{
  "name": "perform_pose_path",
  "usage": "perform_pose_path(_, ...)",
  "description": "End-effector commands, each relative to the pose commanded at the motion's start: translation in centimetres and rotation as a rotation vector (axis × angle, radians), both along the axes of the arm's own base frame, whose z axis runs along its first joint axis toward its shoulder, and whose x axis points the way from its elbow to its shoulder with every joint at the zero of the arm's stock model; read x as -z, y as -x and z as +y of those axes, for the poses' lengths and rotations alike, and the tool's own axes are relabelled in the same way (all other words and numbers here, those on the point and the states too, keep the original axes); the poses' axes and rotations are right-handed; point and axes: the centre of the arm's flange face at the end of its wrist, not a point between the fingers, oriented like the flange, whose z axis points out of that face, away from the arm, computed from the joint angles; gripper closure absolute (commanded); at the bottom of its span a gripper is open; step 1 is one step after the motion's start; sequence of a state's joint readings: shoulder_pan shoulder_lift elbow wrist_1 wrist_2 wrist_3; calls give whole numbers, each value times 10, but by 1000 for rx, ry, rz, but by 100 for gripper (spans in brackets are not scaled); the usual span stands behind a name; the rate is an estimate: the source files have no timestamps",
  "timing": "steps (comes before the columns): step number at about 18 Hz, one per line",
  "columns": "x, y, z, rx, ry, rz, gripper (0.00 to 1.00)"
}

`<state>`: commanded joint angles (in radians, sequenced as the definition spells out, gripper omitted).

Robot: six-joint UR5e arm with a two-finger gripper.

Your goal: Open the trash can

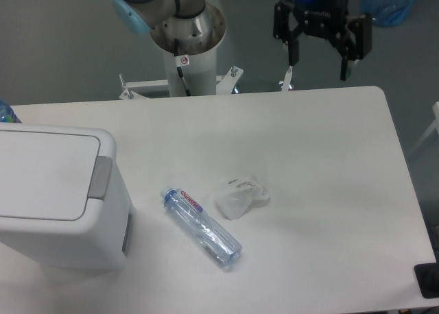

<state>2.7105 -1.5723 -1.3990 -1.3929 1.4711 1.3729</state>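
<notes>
The trash can (55,197) is a large white boxy bin at the left of the table, lid flat and closed, with a gray push button (101,177) on its right edge. My gripper (319,70) hangs open and empty above the table's far edge at the upper right, far from the bin.
A clear plastic bottle (202,227) lies on its side in the middle of the white table (329,190). A crumpled clear wrapper (239,194) lies just right of it. The arm's base (186,46) stands behind the far edge. A dark object (429,280) sits at the right front corner.
</notes>
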Motion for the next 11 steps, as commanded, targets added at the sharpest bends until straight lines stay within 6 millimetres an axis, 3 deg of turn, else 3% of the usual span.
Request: perform_pose_path(11,9,3,7,-56,-19,-26,0)
